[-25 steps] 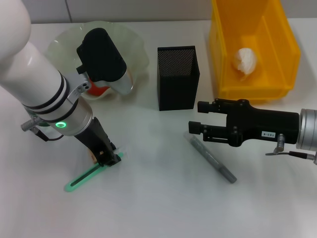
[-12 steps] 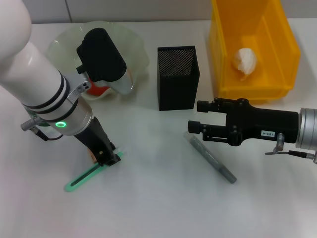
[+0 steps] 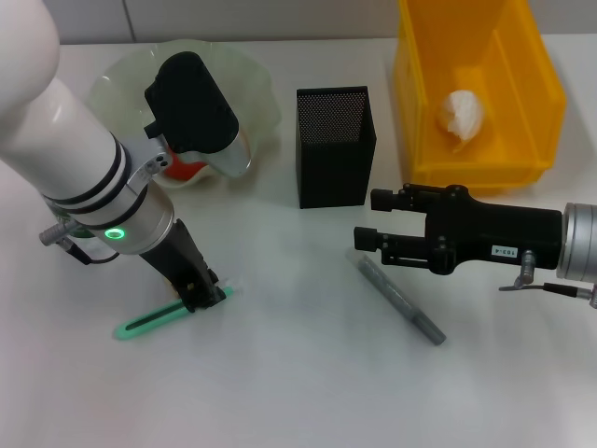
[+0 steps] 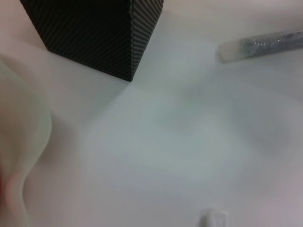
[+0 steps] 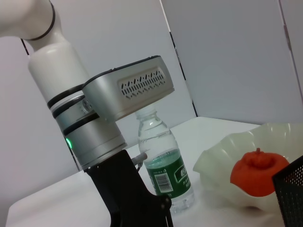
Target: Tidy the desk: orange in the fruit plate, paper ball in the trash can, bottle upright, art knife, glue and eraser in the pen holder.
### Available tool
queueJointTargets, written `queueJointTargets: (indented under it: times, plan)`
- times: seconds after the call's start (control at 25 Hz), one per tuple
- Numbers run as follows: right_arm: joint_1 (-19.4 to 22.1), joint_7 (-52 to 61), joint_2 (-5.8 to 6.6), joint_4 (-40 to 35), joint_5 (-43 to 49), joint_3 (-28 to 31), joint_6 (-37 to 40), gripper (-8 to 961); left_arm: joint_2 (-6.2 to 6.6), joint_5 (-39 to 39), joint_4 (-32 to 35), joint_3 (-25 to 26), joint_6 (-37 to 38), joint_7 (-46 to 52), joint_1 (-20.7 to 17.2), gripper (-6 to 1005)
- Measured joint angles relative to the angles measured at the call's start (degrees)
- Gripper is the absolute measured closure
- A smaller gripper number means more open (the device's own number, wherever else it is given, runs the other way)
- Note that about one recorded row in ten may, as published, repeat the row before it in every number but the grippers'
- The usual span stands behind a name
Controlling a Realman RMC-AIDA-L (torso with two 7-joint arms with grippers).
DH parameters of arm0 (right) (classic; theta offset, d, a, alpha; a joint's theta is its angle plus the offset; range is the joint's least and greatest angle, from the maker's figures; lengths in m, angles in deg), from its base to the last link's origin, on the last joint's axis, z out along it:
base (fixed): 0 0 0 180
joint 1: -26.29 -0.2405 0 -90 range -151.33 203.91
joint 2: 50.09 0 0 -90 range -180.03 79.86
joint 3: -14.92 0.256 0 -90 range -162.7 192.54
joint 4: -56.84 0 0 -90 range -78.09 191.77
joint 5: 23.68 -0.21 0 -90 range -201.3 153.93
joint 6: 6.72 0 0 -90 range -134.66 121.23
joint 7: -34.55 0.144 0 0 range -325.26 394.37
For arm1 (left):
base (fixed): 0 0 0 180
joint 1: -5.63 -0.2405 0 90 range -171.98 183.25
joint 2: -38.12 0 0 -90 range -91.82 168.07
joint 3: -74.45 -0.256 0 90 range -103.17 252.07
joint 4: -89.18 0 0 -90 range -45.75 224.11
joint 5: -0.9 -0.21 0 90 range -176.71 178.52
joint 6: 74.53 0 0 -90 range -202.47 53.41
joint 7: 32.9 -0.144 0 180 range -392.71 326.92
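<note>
My left gripper (image 3: pixel 202 297) is down on the table, shut on one end of the green art knife (image 3: pixel 149 322), which lies flat. The grey glitter glue stick (image 3: pixel 401 301) (image 4: pixel 265 43) rests in front of the black mesh pen holder (image 3: pixel 334 145) (image 4: pixel 94 33). Just beside the glue's far end, my right gripper (image 3: pixel 373 219) hangs open and holds nothing. The orange (image 3: pixel 182 168) (image 5: pixel 258 172) sits in the pale fruit plate (image 3: pixel 252 89) (image 5: pixel 222 161). A paper ball (image 3: pixel 462 117) lies in the yellow trash can (image 3: pixel 420 140). The bottle (image 5: pixel 163 165) stands upright. The eraser peeks out from behind my left gripper.
My left arm's white forearm (image 3: pixel 65 140) covers the far left of the table and hides the bottle in the head view. The pen holder stands between the fruit plate and the trash can. Bare white table (image 3: pixel 298 373) lies in front of both grippers.
The art knife's free end has swung toward the back and a little left while my left gripper stays on its other end. The right arm has not moved.
</note>
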Motion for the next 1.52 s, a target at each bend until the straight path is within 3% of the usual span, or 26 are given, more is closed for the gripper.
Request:
queueJointTargets:
  times: [0.4,0.68,0.96,1.16,1.44,1.52]
  plan:
    - [0.06,0.0,0.01,0.0,-0.98,0.0,-0.69,264,0.04,0.99,1.26,0.61,0.56,-0.59,-0.12,808]
    - [1.05,-2.89,0.16,1.55,-5.9,0.01,-2.82,265,0.42,4.36,7.14,3.64,2.76,-1.66,-1.78,808]
    - [1.95,-10.45,0.21,7.58,-8.99,6.7,-3.93,265,0.52,13.59,14.75,13.07,6.44,-6.27,-3.71,807]
    - [2.65,-11.68,0.29,9.33,-9.0,7.38,-4.2,265,0.53,24.66,16.9,18.42,3.66,-11.12,-3.85,806]
    - [3.01,-11.84,0.11,10.69,-9.02,7.43,-4.35,264,0.38,35.99,14.78,18.6,-4.77,-18.48,-4.13,805]
    - [2.92,-11.87,0.08,11.02,-9.02,7.44,-4.36,264,0.38,35.99,14.78,18.6,-4.77,-18.48,-4.13,805]
